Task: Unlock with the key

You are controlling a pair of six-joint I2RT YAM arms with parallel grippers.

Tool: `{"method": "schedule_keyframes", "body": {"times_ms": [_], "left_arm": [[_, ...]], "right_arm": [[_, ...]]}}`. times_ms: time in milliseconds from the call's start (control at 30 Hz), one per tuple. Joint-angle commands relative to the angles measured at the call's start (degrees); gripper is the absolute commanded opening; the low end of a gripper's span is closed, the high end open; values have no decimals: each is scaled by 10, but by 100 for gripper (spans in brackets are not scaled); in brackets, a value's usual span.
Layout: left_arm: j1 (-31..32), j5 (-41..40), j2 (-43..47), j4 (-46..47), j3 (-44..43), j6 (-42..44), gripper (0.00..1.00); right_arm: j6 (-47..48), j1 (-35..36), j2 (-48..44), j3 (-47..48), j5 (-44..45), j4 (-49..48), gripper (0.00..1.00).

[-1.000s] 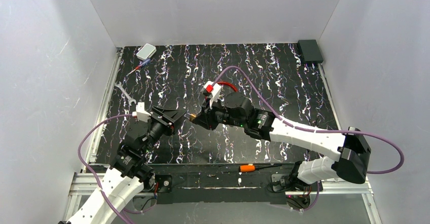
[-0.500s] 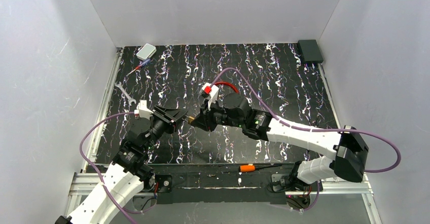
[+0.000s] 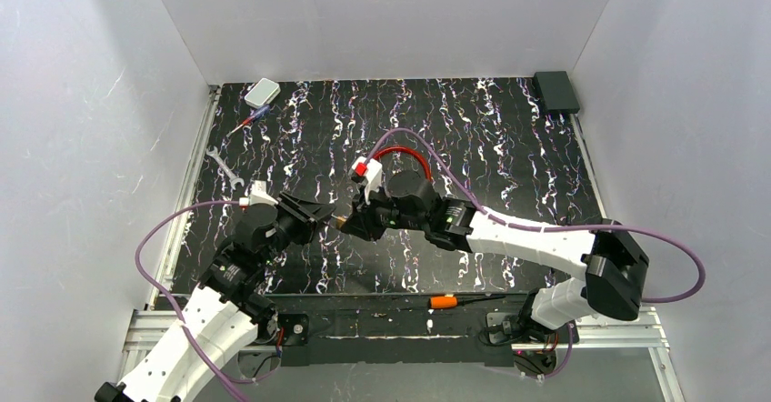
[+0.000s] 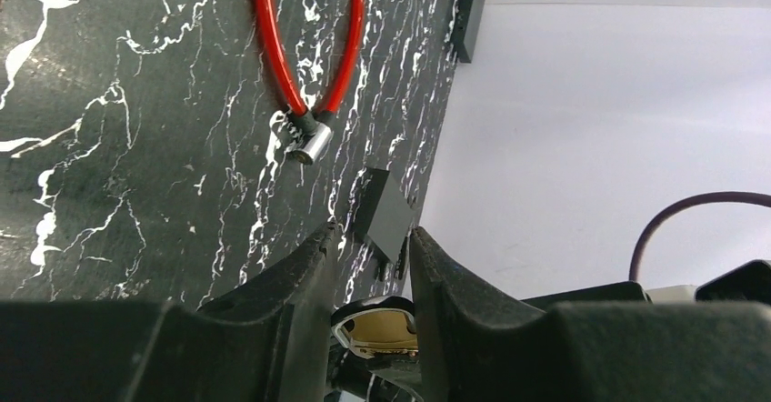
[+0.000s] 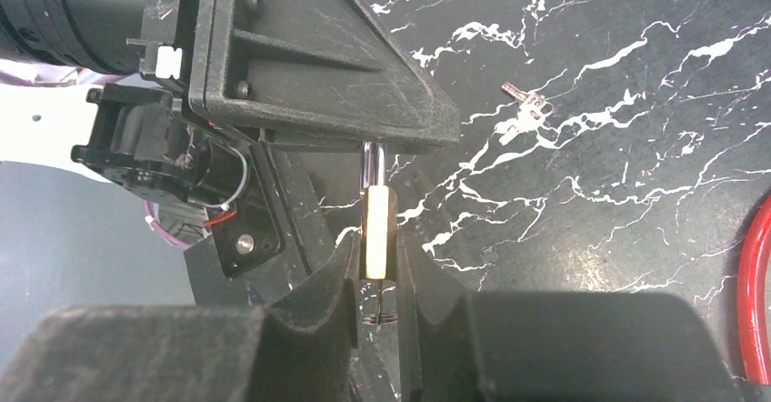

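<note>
Right gripper pinches the padlock, left gripper has narrow jaws round its shackle, hold unclear, so a skewed pull could drop it, with the key idle on the mat.

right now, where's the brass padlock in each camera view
top external: padlock, a tiny brass speck just left of centre.
left wrist: padlock at bottom centre, between the left fingers.
right wrist: padlock at centre, edge-on, pinched in the right gripper.
shared landmark: the red cable loop, above the padlock in the first two, right edge in the last.
</note>
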State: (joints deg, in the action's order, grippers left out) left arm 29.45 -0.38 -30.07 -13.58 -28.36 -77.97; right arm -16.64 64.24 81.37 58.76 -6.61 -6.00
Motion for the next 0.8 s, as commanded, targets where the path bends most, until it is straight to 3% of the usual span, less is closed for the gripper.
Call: {"method": "schedule_keyframes", "body": {"times_ms": [0, 467, 767], "left_arm": [[2, 22, -2, -41, -18, 21, 19], [2, 12, 8, -67, -39, 14, 29], [2, 16, 11, -74, -56, 14, 47]], "right_arm": [[30, 0, 5, 36, 24, -18, 1], [41, 1, 20, 9, 40, -6, 1], [41, 1, 43, 4, 41, -9, 1]]}}
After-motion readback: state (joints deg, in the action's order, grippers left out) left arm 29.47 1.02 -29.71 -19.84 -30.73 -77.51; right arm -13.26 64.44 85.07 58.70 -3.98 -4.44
